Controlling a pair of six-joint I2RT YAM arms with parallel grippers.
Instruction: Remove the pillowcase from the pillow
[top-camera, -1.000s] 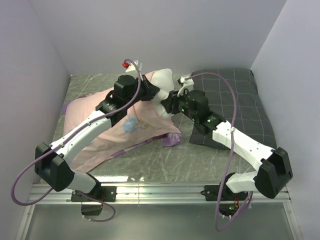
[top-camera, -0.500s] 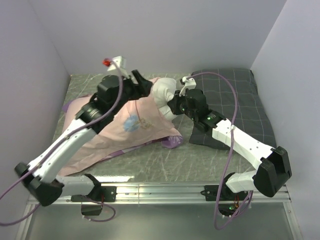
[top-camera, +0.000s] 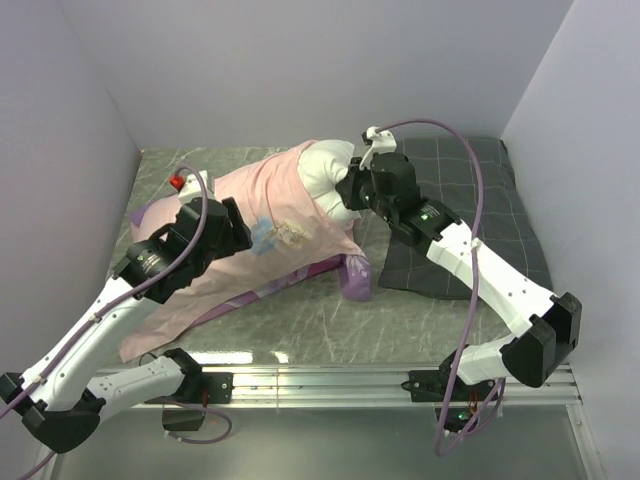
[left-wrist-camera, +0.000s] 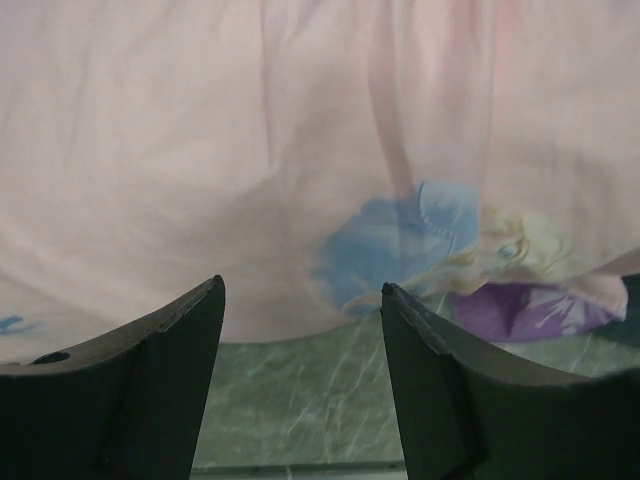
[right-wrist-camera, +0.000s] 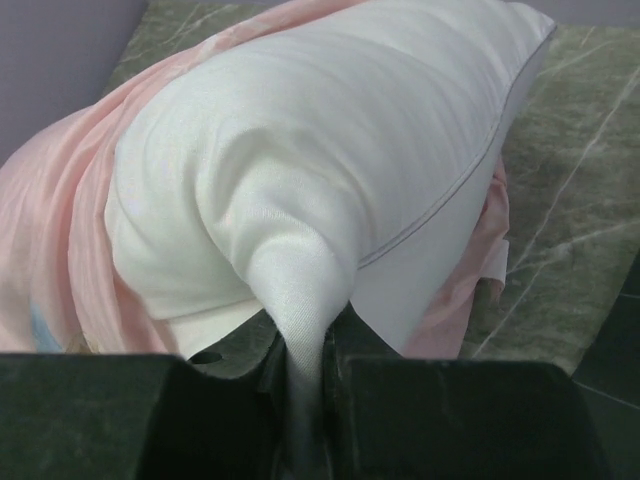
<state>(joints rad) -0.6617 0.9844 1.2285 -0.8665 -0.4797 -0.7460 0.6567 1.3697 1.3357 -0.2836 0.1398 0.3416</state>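
The pink pillowcase (top-camera: 275, 205), printed with a cartoon princess, still covers most of the white pillow (top-camera: 325, 170), whose far end sticks out bare. My right gripper (top-camera: 347, 192) is shut on a pinched fold of that bare end; the right wrist view shows the pillow (right-wrist-camera: 330, 150) drawn into a peak between the right gripper (right-wrist-camera: 305, 370) jaws, with the pillowcase (right-wrist-camera: 60, 230) bunched to the left. My left gripper (top-camera: 243, 232) stands open, just off the near side of the case. In the left wrist view the pillowcase (left-wrist-camera: 300, 150) hangs ahead of the empty left gripper (left-wrist-camera: 302, 300).
A dark grey checked pillow (top-camera: 470, 210) lies at the right, under the right arm. A purple corner of the case (top-camera: 355, 275) droops onto the marble table (top-camera: 300, 320). Walls close in the left, back and right. A metal rail (top-camera: 320, 380) runs along the near edge.
My left gripper has let go of the pillowcase, opened and drawn back to the near left. The right gripper has closed tighter on the pillow's end and moved it slightly farther back.
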